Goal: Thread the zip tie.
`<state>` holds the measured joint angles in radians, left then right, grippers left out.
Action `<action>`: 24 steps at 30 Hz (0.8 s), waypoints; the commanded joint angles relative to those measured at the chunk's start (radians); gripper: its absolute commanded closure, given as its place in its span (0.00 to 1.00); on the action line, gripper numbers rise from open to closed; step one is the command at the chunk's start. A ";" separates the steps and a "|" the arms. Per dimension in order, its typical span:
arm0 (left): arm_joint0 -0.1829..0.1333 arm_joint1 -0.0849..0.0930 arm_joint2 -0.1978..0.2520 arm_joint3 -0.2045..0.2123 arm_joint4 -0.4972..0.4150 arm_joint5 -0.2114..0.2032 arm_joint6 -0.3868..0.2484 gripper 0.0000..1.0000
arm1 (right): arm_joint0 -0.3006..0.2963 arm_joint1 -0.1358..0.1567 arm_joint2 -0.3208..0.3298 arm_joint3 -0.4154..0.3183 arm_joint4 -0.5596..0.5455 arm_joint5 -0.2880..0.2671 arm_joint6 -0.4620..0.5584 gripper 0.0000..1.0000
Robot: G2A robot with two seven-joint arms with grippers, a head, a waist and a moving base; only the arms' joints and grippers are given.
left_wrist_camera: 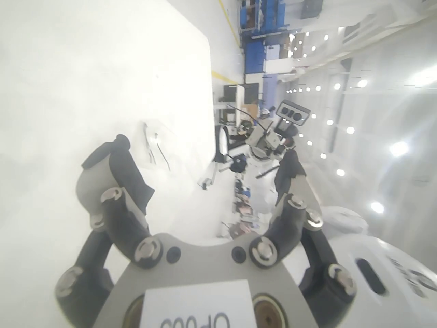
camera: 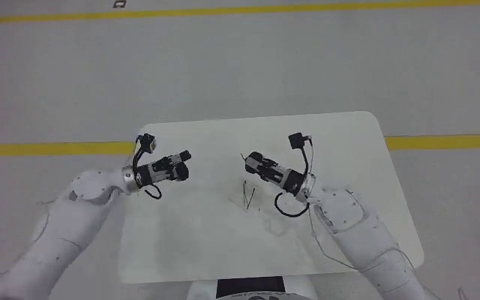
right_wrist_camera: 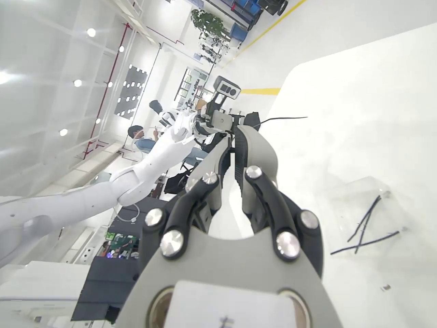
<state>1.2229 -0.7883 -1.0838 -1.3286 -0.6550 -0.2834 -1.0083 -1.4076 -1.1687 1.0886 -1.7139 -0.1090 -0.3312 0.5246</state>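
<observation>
Two arms hang over the white table [camera: 337, 135]. We see them bent in from its near side so that their grippers face each other across the middle, tips well apart. The left arm [camera: 94, 187] comes in over the left edge with its forearm slanting from the near left toward the far side. At its end the left gripper [camera: 185, 158] points at the other gripper, and in its own wrist view we find its fingers [left_wrist_camera: 116, 162] spread wide. The right arm [camera: 349, 217] slants in from the near right, forearm angled toward the centre.

The right gripper [right_wrist_camera: 235, 134] has its fingers pressed together, pinching one end of a thin black zip tie [right_wrist_camera: 285, 118]. The rest of the tie sticks out past the tips, in the air above the table; we cannot tell which end is pinched.

In the top view, between the right gripper and the near edge, a few loose zip ties [right_wrist_camera: 367, 228] lie crossed on a clear plastic sheet [right_wrist_camera: 358, 189] that rests flat on the table. We see both grippers held apart from that little heap.
</observation>
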 commanded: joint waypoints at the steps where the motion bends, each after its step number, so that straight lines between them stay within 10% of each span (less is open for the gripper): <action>1: -0.027 -0.011 0.027 0.052 -0.062 0.009 -0.086 0.00 | 0.009 -0.002 -0.014 -0.002 0.012 -0.009 0.019 1.00; 14: -0.174 -0.098 0.177 0.268 -0.239 -0.053 -0.327 0.00 | 0.091 -0.021 -0.098 0.076 0.292 -0.009 0.230 1.00; 24: -0.200 -0.125 0.201 0.285 -0.265 -0.057 -0.351 0.00 | 0.118 -0.033 -0.121 0.126 0.356 -0.009 0.271 1.00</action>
<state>1.0226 -0.9135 -0.8831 -1.0434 -0.9199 -0.3400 -1.3595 -1.2899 -1.2016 0.9677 -1.5878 0.2472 -0.3400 0.7959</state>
